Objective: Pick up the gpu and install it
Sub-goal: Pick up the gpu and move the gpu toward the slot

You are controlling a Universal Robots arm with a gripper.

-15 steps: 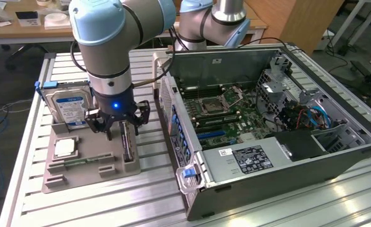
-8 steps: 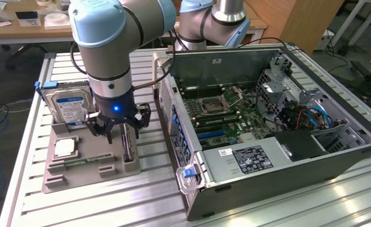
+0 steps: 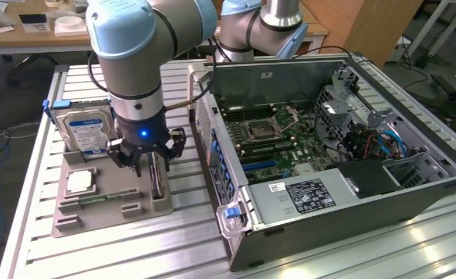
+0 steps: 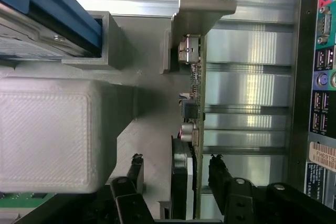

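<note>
The gpu [image 3: 160, 181] stands on edge in a slot of the grey parts tray [image 3: 96, 220], at the tray's side nearest the computer case. My gripper [image 3: 152, 167] has come straight down over it. In the wrist view the gpu [image 4: 196, 87] runs as a thin card edge with a metal bracket at its far end. My gripper [image 4: 177, 174] straddles the near end of the card. One black finger [image 4: 136, 174] stands on each side, with a small gap to the card on both. The gripper is open and nothing is held.
A silver hard drive [image 3: 88, 129] with a blue label stands at the back of the tray. A processor [image 3: 81, 182] and a green memory stick [image 3: 96, 199] lie in front. The open computer case [image 3: 414, 186] lies to the exterior view's right, its rear port panel [image 4: 323, 77] close by.
</note>
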